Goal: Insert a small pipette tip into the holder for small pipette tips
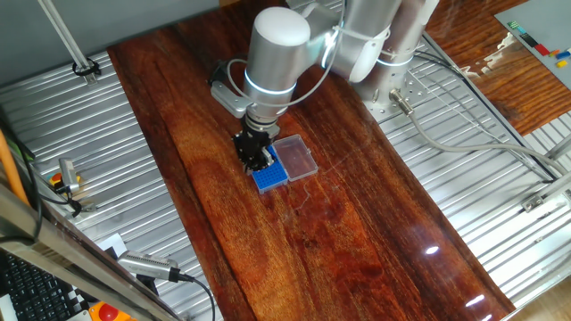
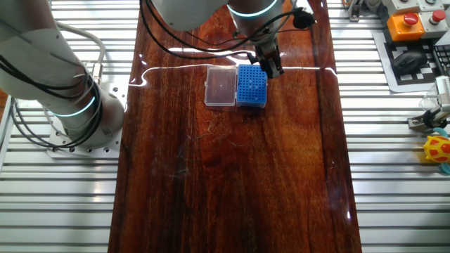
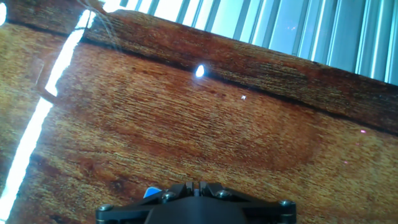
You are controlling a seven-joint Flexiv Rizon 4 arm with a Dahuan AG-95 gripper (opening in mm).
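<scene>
The holder for small pipette tips [image 1: 272,176] is a small blue square rack on the dark wooden table, with a clear lid panel [image 1: 296,157] joined to its side. My gripper [image 1: 260,160] hangs right over the rack's edge, fingers pointing down. The other fixed view shows the gripper [image 2: 273,68] at the far right corner of the holder [image 2: 252,88]. In the hand view the gripper [image 3: 196,185] has its jaws almost together. Only a blue corner of the holder [image 3: 151,193] shows there.
The wooden table [image 1: 357,241] lies between ribbed metal surfaces [image 1: 53,116]. The arm's base [image 2: 74,112] stands at the left in the other fixed view. A control box with buttons [image 2: 415,28] and a yellow toy [image 2: 437,150] sit beyond the right edge.
</scene>
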